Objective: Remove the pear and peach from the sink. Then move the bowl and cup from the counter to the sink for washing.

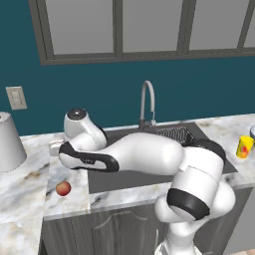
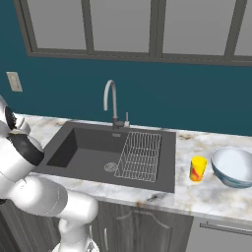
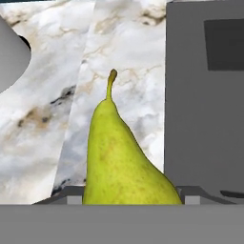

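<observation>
Yellow-green pear (image 3: 126,162), one, pinched in the claw (image 3: 131,198); one peach (image 1: 63,188) on the counter (image 1: 30,199).

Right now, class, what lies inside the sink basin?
The sink holds a wire rack beside the round drain, with no fruit showing. In the left base view, the arm covers much of the basin.

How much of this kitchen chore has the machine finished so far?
Roughly a quarter. The peach already lies on the counter left of the sink. The pear sits between the gripper's fingers over the counter, not yet set down. The cup and bowl wait on the counter.
</observation>
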Tool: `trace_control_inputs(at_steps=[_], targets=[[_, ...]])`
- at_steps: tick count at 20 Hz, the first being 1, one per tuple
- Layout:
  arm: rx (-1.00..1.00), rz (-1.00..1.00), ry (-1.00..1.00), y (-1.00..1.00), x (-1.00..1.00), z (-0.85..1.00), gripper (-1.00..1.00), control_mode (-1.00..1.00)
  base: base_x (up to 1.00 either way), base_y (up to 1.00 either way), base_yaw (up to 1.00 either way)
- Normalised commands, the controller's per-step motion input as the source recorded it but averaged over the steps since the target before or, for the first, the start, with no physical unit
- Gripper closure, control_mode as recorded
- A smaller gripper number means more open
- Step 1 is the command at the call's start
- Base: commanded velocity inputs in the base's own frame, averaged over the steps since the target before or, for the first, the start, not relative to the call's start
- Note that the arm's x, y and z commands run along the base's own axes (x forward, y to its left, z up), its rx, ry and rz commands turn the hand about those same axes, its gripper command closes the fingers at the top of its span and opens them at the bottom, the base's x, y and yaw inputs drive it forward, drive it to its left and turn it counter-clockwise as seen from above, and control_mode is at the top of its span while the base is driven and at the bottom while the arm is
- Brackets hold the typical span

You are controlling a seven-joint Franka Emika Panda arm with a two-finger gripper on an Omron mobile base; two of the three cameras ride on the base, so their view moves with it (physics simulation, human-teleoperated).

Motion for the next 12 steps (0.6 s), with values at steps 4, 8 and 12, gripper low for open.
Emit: trace_control_inputs(at_steps=[4, 8, 12], targets=[[0.00, 0.00, 0.00, 0.10, 0.05, -0.11, 1.00, -1.00, 0.00, 0.00, 0.00], [-0.01, 0.00, 0.01, 0.09, 0.00, -0.14, 1.00, -1.00, 0.00, 0.00, 0.00], [-0.03, 0.00, 0.05, 0.05, 0.04, -0.17, 1.00, -1.00, 0.00, 0.00, 0.00]])
